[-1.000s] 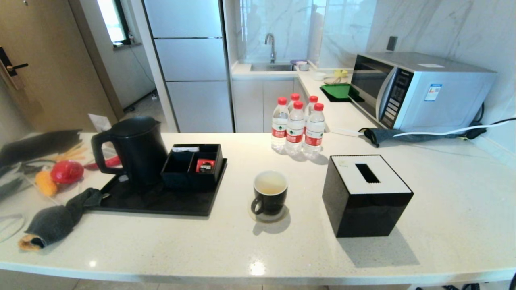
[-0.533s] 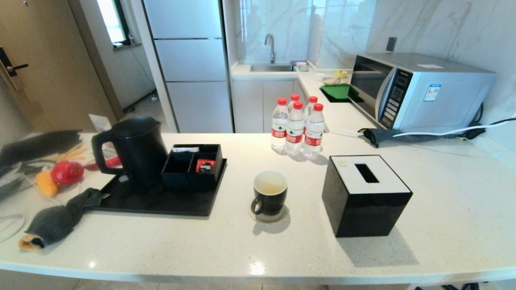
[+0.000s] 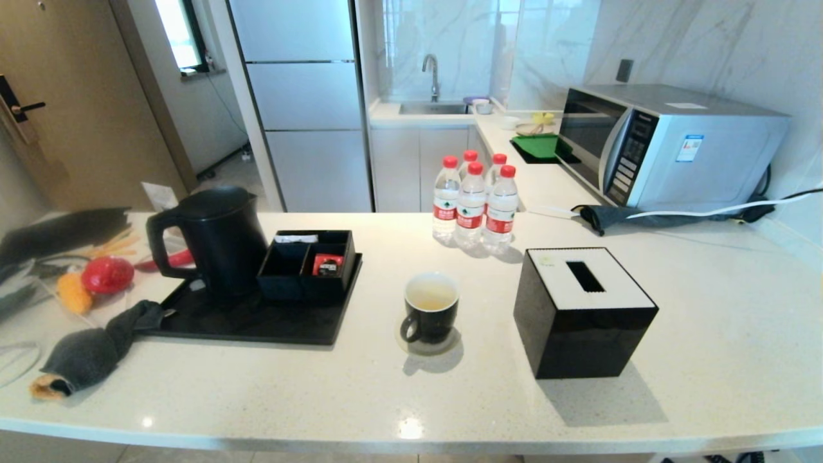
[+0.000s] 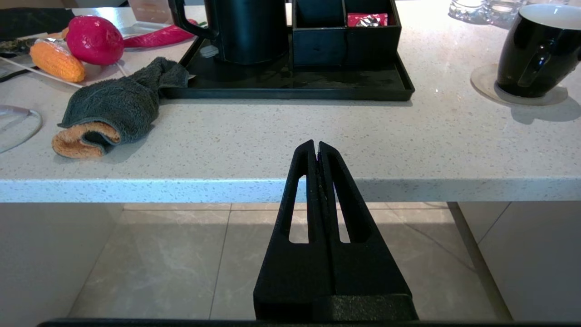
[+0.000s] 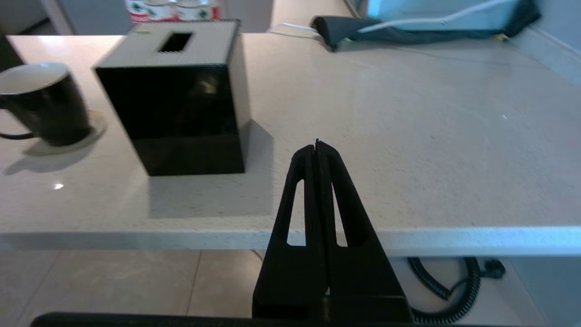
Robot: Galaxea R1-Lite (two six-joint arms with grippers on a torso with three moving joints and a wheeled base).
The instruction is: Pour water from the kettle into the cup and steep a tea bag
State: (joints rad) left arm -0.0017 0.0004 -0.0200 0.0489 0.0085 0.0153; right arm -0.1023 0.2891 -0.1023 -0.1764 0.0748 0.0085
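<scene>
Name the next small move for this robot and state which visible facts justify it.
Probably: the left gripper, shut and parked off the counter's front edge, should stay there while the right gripper finishes drawing back. The kettle stands upright on the black tray, and the cup holds a shallow pale liquid, with no tea bag visible.

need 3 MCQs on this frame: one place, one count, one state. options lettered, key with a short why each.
1. Where does the kettle stand?
A. on the black tray
B. beside the microwave
C. on the tissue box

2. How many red-capped bottles stand behind the cup?
A. three
B. five
C. seven

3. What state is the left gripper in?
A. shut on the cup's handle
B. shut, holding nothing
C. wide open over the tray

Key:
1 A: the kettle's base sits on the tray, next to the compartment box.
2 B: five red caps show in the head view.
3 B: its fingers meet off the counter's near edge, with nothing between them; the right gripper is likewise shut.
</scene>
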